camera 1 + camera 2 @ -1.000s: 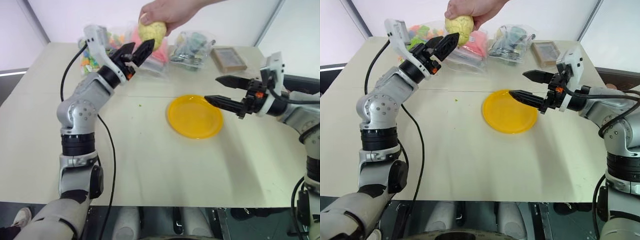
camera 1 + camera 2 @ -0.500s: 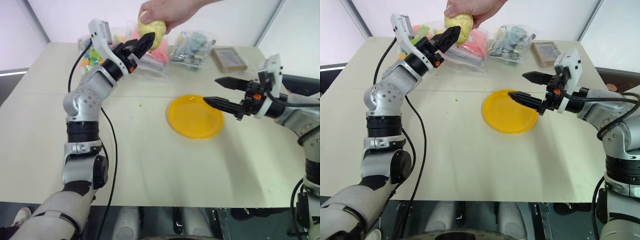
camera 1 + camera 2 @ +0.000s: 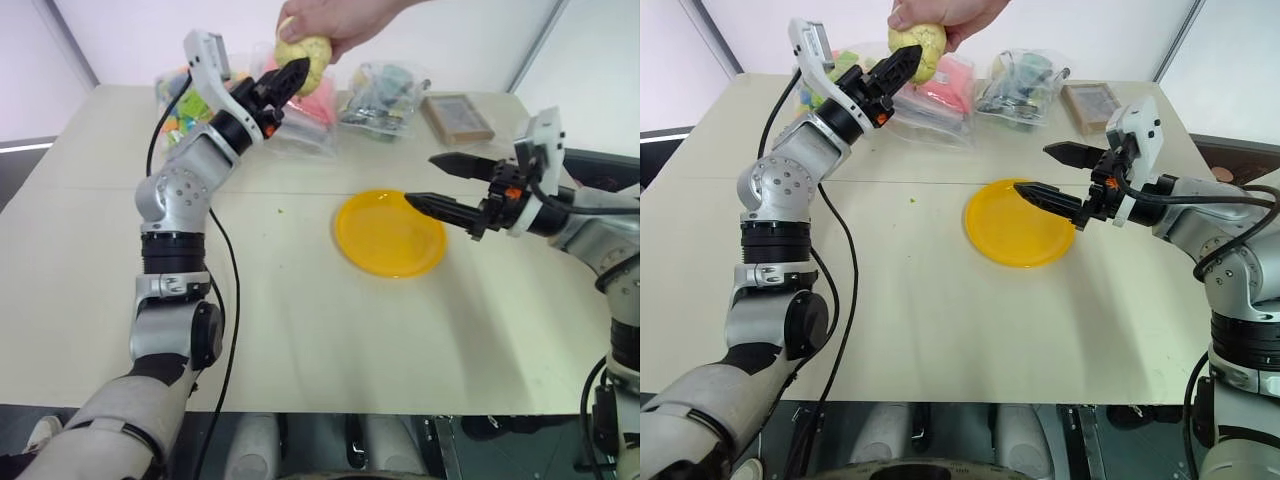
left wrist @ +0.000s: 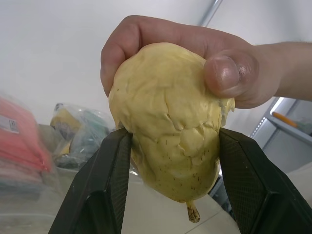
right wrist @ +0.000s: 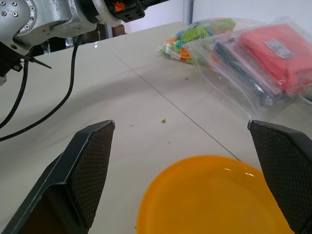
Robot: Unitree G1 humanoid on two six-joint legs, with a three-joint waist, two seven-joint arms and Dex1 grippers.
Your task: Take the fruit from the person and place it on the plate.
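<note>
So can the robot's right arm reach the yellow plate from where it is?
Probably yes. The right tool hangs open well above the plate's level, with nothing between them. It's empty, though; the fruit is up in the left tool and the person's hand.

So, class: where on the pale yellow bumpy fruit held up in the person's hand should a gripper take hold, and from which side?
Grip the pale yellow bumpy fruit across its bare lower flanks, coming from below: the person's hand covers the top, and the left gripper closes there.
</note>
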